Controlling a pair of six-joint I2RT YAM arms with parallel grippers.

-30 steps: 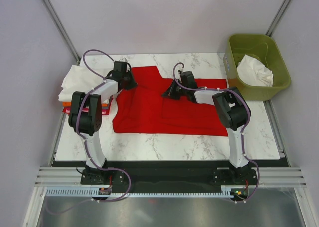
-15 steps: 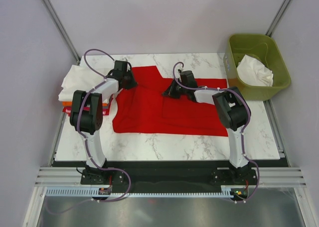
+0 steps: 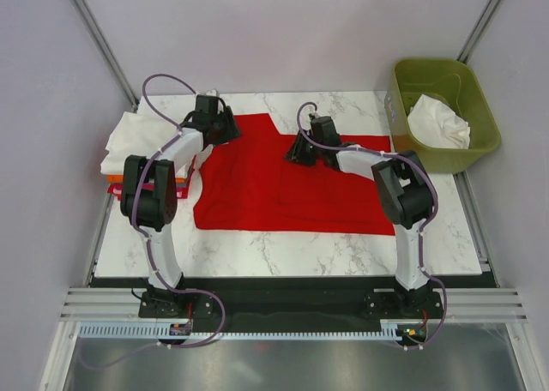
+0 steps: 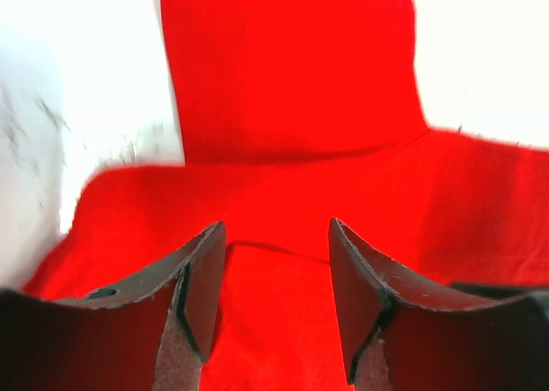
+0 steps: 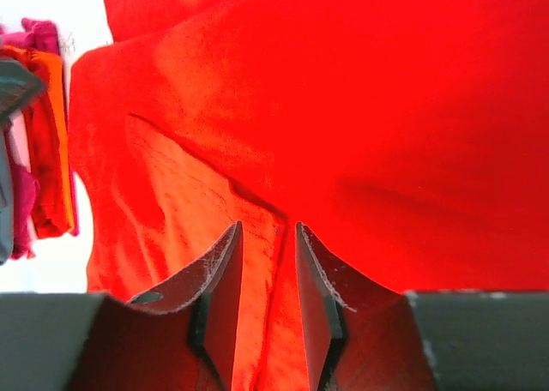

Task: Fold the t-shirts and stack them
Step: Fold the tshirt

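Spread t-shirt [image 3: 292,198] centre, folded stack [image 3: 129,142] left of it, bin [image 3: 442,159] far right

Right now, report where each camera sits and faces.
Top external: above and behind the bases, looking down at the table, red t-shirt, bin; left arm, right arm show.
Left wrist: on the left gripper, looking down past its parted fingers at red cloth.
Right wrist: on the right gripper, facing across the shirt toward the folded stack; its fingers show.
Shared: all see the red t-shirt; top and right wrist see the stack.
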